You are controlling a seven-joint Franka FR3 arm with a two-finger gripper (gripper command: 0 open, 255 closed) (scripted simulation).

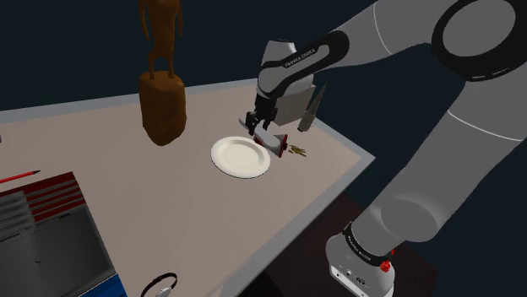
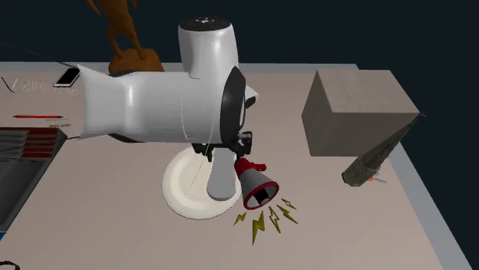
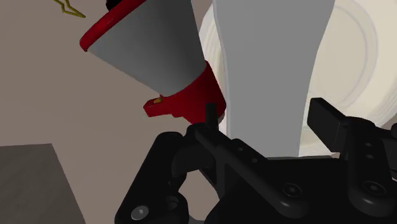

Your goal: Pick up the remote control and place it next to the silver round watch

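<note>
White remote (image 3: 267, 76) in jaws, watch (image 1: 158, 286) at shoulder view btm.

White arm (image 1: 431, 177), dark joints — black claw (image 1: 258, 126) with screws.

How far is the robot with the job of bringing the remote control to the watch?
Done: the gripper is shut on the pale remote control, which hangs roughly level over the white plate. In hand: the lift, it seems. Left: the carry across the table to the watch, near the shoulder view's lower edge, and the release beside it.
</note>
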